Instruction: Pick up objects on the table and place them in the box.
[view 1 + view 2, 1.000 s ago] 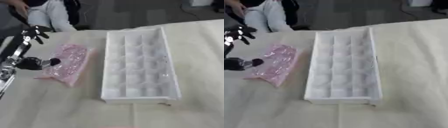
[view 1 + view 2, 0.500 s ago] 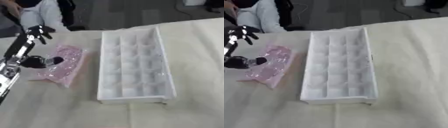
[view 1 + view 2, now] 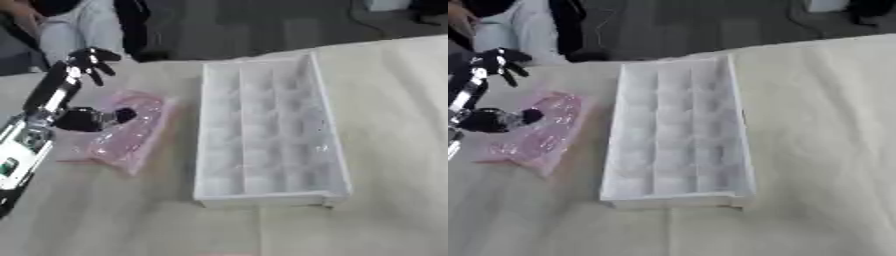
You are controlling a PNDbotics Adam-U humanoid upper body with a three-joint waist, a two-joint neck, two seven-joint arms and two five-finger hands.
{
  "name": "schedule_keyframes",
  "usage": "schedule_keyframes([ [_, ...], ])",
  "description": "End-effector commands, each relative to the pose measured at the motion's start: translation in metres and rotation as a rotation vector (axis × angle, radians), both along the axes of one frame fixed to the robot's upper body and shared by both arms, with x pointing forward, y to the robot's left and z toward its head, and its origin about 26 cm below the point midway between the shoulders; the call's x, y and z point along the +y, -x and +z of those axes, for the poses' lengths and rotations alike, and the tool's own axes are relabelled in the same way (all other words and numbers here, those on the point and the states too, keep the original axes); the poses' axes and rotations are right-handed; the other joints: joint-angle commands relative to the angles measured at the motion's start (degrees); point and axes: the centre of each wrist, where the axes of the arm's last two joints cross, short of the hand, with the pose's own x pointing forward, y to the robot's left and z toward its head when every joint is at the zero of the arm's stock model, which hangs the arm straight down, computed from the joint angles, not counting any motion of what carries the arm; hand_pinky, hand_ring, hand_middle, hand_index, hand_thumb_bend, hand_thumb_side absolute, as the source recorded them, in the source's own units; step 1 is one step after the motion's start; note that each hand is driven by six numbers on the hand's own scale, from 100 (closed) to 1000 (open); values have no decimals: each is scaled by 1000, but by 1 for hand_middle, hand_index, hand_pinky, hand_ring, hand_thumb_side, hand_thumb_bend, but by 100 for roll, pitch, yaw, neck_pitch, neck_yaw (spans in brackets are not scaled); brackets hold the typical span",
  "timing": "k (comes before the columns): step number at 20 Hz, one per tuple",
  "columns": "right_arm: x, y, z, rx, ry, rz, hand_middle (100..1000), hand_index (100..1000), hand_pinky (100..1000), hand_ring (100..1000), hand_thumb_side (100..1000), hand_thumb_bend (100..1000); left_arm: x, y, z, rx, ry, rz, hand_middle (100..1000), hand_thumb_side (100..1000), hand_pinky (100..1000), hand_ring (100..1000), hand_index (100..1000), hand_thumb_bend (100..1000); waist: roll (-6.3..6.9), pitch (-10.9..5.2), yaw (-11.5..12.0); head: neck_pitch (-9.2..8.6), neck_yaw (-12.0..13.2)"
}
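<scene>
So there's a long white box [image 3: 267, 135] sitting in the middle of the cream table [image 3: 394, 100], split into a grid of small compartments, and none of them seem to have anything in them. Just left of the box, lying flat on the table, is a pink packet [image 3: 127, 131]. The robot's left hand [image 3: 80, 85] is over the packet's left side, fingers stretched out and pointing to the far side, with the thumb [image 3: 118, 116] held in the air above the packet. The right hand isn't visible anywhere.
</scene>
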Motion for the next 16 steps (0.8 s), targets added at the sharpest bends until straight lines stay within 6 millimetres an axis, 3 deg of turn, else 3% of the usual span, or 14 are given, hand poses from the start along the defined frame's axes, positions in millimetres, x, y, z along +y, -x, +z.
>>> schedule_keyframes([
  [1, 2, 2, 9, -29, 16, 17, 890, 826, 832, 858, 1000, 324, 7, 1, 10, 17, -93, 5, 757, 751, 493, 667, 849, 651, -9, -66, 3, 28, 47],
  [7, 2, 2, 8, -25, 20, 23, 877, 815, 832, 858, 1000, 329, 22, 6, 5, 107, -312, 50, 811, 801, 588, 741, 889, 631, -3, -64, 1, 46, 43],
  [16, 3, 2, 8, -26, 21, 32, 868, 802, 830, 855, 1000, 335, 30, 7, -1, 124, -520, 102, 826, 835, 634, 766, 898, 642, -30, -52, -41, 36, 77],
])
